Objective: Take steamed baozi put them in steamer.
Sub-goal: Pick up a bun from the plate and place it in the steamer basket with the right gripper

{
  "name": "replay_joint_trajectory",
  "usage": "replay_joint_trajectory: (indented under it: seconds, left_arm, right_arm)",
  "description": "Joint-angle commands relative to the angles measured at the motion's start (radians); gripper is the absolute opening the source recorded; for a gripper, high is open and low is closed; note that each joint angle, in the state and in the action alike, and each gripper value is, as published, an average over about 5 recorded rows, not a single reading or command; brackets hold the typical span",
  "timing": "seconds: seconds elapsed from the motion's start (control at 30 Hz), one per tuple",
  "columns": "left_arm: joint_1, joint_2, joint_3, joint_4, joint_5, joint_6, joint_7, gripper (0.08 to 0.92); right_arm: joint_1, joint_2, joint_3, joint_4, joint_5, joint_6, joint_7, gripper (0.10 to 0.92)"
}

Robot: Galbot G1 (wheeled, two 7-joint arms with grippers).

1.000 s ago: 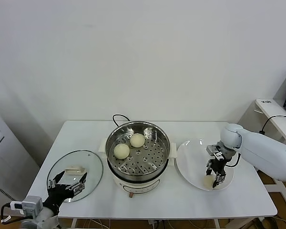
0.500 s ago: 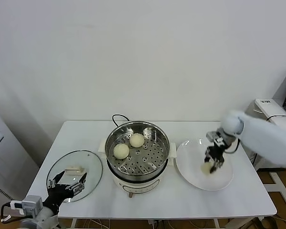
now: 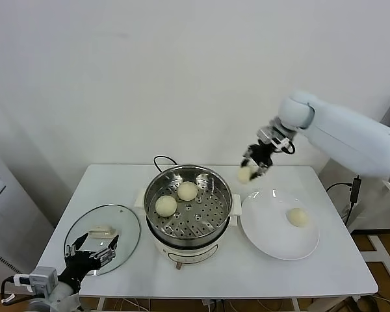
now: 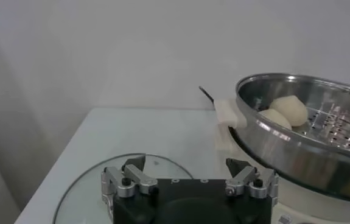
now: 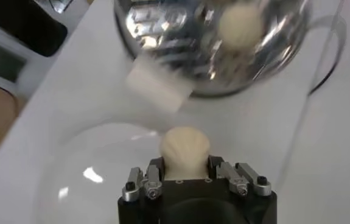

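1. While we look at the steamer [image 3: 188, 207], we see two buns on its tray of holes: one bun [image 3: 166, 205] near the front left and another bun [image 3: 187, 190] just behind it.
2. Most of the tray to the right of those buns is bare.
3. Just right of the steamer sits a white plate [image 3: 266, 237] with one bun [image 3: 298, 217] on it, toward its far right side.
4. Our right gripper [image 3: 252, 166] is up in the air, above the gap between the steamer's right rim and the plate. Its fingers pinch a fourth bun [image 5: 184, 147].
5. Left of the steamer lies a glass lid [image 3: 120, 229] flat on the table [image 3: 247, 276].
6. Our left gripper [image 4: 187, 182] hangs low over the near edge of that lid, with fingers spread wide and nothing in them.
7. Bare table runs along the front of the steamer.
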State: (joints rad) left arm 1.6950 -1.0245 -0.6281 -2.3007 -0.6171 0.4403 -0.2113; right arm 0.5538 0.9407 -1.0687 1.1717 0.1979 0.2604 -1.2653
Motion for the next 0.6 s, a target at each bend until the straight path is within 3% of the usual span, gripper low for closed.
replay_joint_trajectory:
  seconds: [0.03,0.3,0.6]
  left_arm:
    - [0.003,0.001,-0.001,-0.001,0.001,-0.001,0.000,0.823]
    - [0.004,0.004,-0.005,0.000,0.001,-0.001,0.000,0.823]
    - [0.007,0.004,-0.010,0.001,0.001,-0.002,0.000,0.823]
  right_arm:
    - [0.051,0.132,0.039,0.024,-0.008,0.238,0.026,0.442]
    - [0.003,0.200,0.024,0.104,-0.070,0.435,0.024,0.441]
    - [-0.040,0.208,-0.020,0.215,-0.154,0.544,0.005,0.449]
